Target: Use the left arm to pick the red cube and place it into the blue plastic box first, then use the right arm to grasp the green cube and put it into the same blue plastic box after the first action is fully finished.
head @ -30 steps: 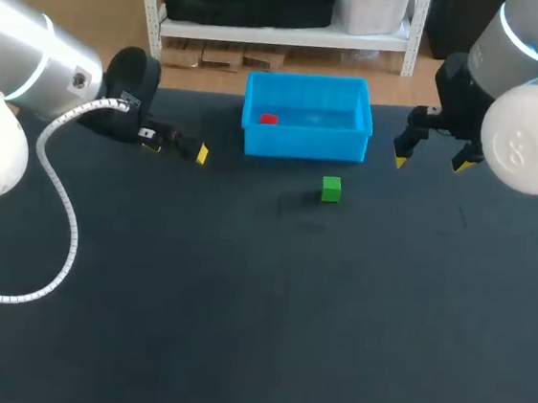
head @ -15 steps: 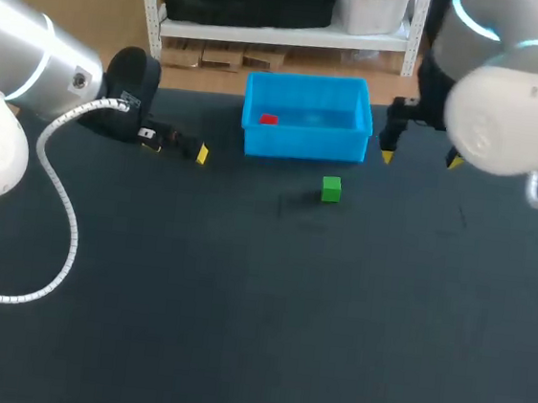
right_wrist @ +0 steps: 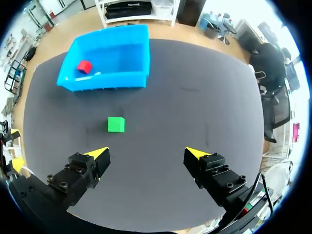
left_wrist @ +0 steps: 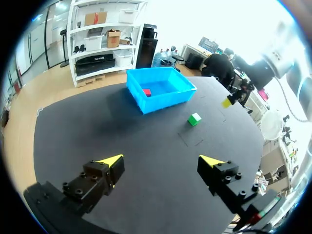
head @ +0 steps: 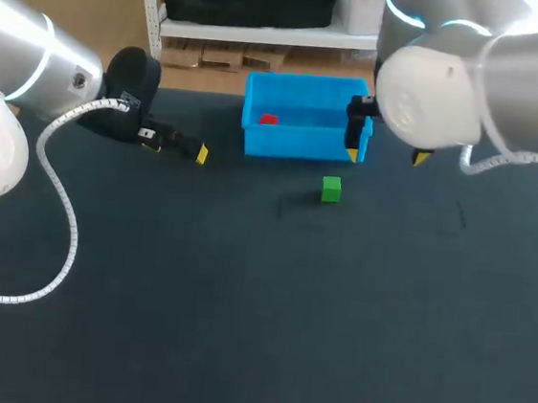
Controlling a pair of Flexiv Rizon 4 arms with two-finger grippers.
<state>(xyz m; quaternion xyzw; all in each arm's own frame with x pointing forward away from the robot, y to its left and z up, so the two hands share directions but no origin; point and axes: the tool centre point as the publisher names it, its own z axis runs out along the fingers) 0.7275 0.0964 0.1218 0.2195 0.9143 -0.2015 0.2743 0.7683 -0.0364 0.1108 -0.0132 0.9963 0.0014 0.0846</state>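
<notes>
The right arm has swung from the frame's right edge toward the centre; the left arm is unchanged. The left gripper, centre left, is released and empty. The red cube lies inside the blue box, upper centre, so step one is judged complete. The green cube sits on the table just below the box. The right gripper is spread and empty. Centre it over the cube, square the fingers to opposite faces, then descend.
</notes>
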